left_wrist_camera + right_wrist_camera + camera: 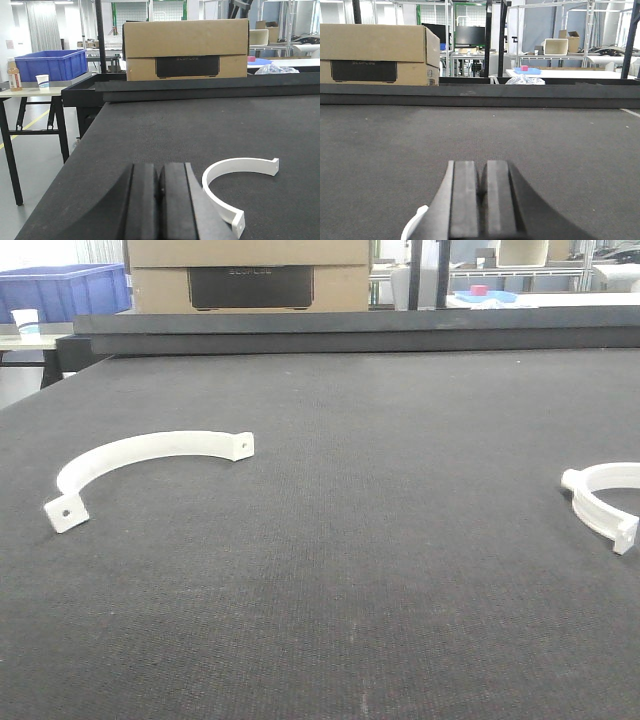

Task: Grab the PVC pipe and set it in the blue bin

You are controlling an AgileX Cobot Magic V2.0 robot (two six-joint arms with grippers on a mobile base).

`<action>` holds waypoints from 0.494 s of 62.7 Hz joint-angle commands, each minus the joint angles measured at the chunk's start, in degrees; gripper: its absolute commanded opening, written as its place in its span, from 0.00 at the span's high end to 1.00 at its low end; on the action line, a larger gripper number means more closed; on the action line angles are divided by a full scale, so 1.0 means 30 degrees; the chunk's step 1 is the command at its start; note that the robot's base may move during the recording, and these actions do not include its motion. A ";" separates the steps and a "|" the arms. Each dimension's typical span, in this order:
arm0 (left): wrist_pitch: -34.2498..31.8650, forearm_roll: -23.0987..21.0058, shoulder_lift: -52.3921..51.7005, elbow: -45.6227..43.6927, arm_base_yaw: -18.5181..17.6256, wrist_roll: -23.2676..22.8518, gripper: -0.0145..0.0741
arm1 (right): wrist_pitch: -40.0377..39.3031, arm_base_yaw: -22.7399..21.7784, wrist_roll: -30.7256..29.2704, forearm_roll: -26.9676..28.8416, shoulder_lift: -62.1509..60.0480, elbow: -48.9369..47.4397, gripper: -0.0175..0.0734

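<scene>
Two white pieces lie on our dark counter (350, 590) in the front view: a flat strap (150, 450) at left, the PVC pipe (588, 502) at the far right edge, and the blue bin (65, 290) well beyond. In the left wrist view, our left gripper (160, 177) is pressed together and empty, just beside the strap (240, 164). In the right wrist view, our right gripper (482, 177) is likewise pressed together and empty.

Thin flat white strap (150, 446), a half-circle with a holed tab at each end, lies flat on the dark felt table top (350, 580), left of centre in the front view. Cardboard box (185, 47) with a black panel stands beyond the table's raised far edge. Upper left of the left wrist view: bottle (14, 75) and paper cup (43, 81) stand near each other on a side table (30, 92).
</scene>
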 commanded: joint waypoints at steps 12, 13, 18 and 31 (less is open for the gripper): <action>-0.0327 -0.0015 -0.0082 -0.0050 -0.0007 -0.0189 0.96 | -0.0326 -0.0055 0.0012 -0.0001 -0.0055 0.0000 0.99; -0.0327 -0.0015 -0.0082 -0.0050 -0.0007 -0.0189 0.96 | -0.0326 -0.0055 0.0012 -0.0001 -0.0055 0.0000 0.99; -0.0327 -0.0015 -0.0082 -0.0050 -0.0007 -0.0189 0.96 | -0.0326 -0.0055 0.0012 -0.0001 -0.0055 0.0000 0.99; -0.0327 -0.0015 -0.0082 -0.0050 -0.0007 -0.0189 0.96 | -0.0326 -0.0055 0.0012 -0.0001 -0.0055 0.0000 0.99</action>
